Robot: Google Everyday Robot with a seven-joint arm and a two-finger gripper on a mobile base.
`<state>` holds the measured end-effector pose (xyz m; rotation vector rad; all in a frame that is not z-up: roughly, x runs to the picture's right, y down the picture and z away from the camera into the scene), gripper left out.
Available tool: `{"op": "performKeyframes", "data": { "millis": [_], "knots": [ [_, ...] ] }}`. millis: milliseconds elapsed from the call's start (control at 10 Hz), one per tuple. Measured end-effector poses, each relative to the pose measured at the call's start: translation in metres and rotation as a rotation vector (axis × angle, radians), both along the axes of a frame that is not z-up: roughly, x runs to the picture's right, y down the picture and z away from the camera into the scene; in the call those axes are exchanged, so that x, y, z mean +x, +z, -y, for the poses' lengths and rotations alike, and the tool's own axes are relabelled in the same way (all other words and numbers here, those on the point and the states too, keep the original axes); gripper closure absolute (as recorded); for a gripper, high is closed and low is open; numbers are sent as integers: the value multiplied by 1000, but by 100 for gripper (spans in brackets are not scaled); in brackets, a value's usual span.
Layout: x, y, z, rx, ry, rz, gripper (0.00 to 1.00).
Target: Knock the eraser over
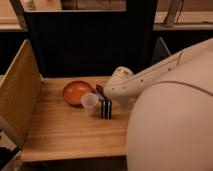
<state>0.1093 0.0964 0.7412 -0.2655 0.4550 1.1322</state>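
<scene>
The eraser (105,108), a small dark block with light vertical stripes, stands upright on the wooden table (65,132) just right of a translucent cup (90,101). The white arm reaches in from the right, and its wrist housing (120,85) sits directly behind and right of the eraser. The gripper itself is hidden behind that housing, close to the eraser. A red-and-dark object (99,91) shows partly behind the cup.
An orange bowl (76,92) sits left of the cup. A tall wooden side panel (17,95) borders the table on the left. A dark panel stands behind. The arm's white body fills the right side of the view.
</scene>
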Motion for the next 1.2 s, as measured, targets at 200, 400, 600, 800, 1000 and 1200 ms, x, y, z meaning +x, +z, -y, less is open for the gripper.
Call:
{"op": "performKeyframes", "data": {
  "millis": [200, 400, 600, 800, 1000, 1200],
  "knots": [
    [-1, 1, 0, -2, 2, 0, 100],
    [-13, 10, -11, -41, -6, 32, 100],
    [-47, 27, -31, -111, -30, 103, 100],
    [-64, 37, -44, -174, -45, 143, 100],
    [-75, 42, -46, -210, -48, 178, 100],
    [-83, 50, -39, -220, -30, 209, 100]
  ]
}}
